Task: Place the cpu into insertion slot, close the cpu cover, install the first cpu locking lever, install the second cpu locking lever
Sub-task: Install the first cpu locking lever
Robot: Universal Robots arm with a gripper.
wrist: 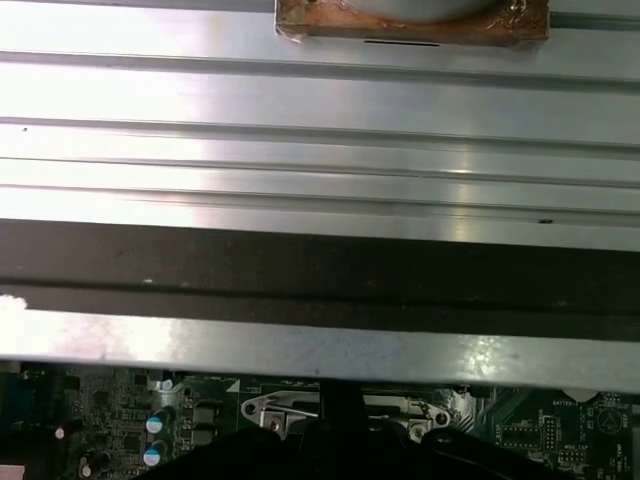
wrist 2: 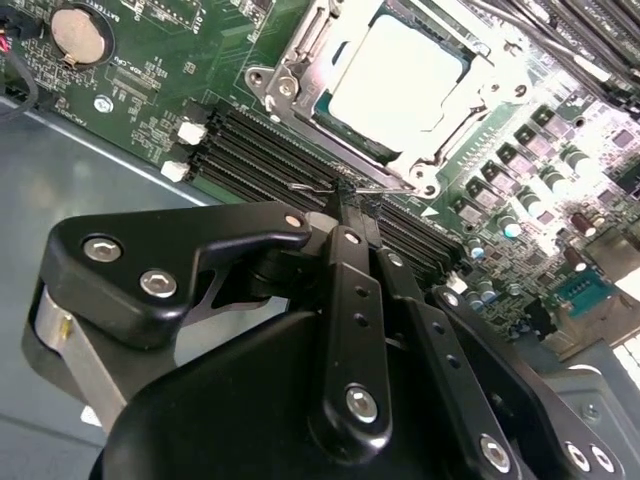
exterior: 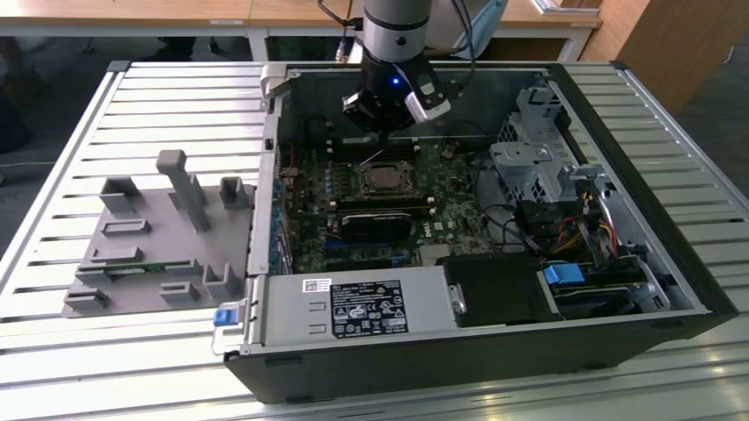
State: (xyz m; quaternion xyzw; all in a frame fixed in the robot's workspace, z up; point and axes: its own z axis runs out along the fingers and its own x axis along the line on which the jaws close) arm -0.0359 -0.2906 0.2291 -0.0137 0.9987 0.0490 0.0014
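Inside the open computer case [exterior: 690, 289], your gripper [wrist 2: 345, 200] hovers with jaws clenched on nothing. You find the cpu [wrist 2: 395, 70], seated in the insertion slot [wrist 2: 340, 115], lying at six o'clock from the fingertips in the exterior view.

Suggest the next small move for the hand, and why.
Probably ease the black hand down a touch on the thin wire locking lever: its tips sit right at that lever, while the pale square cpu already lies under the closed metal-frame cpu cover.

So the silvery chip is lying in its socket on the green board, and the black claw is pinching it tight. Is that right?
Not quite. The cpu does lie in the insertion slot, but the gripper isn't pinching it. In the second wrist view its tips are shut at a thin wire lever beside the socket.
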